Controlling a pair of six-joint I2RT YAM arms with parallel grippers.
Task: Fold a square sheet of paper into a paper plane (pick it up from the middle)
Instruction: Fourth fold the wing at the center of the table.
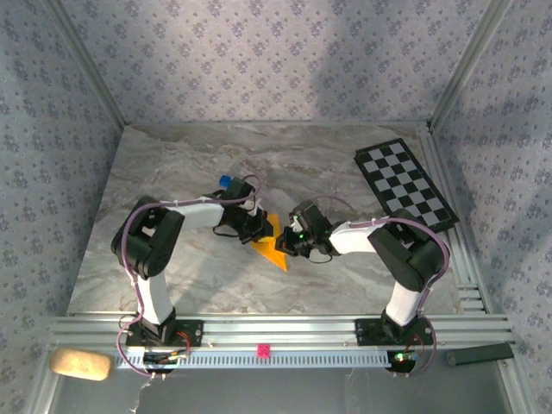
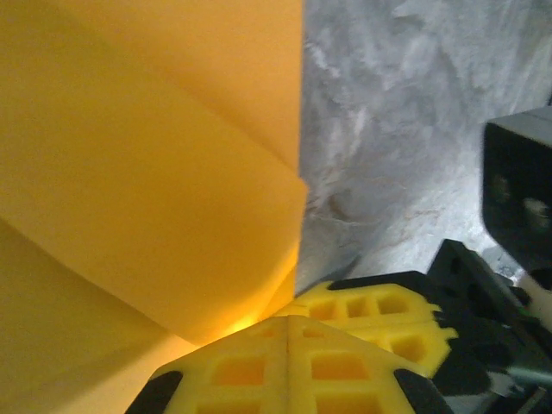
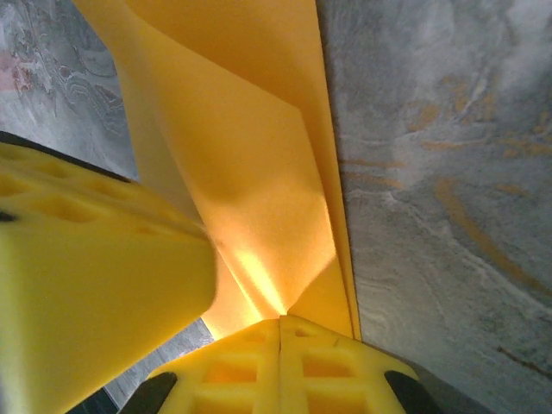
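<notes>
The square sheet of paper (image 1: 274,247) is a creased orange-yellow angular shape held just over the marble table, between both grippers. My left gripper (image 1: 261,231) is shut on its left side. In the left wrist view the folded paper (image 2: 129,172) spreads up from my closed left gripper (image 2: 289,332), and the right gripper's yellow fingers (image 2: 371,312) sit just beside it. My right gripper (image 1: 291,241) is shut on the right side. From the right wrist the paper (image 3: 250,172) rises out of the closed right gripper (image 3: 280,335), showing a centre crease, with a left finger (image 3: 86,267) close by.
A black-and-white checkered board (image 1: 404,184) lies at the back right. A tiny blue cube (image 1: 226,182) sits behind the left arm. A beige pad (image 1: 79,364) and a small pink piece (image 1: 263,349) rest at the near rail.
</notes>
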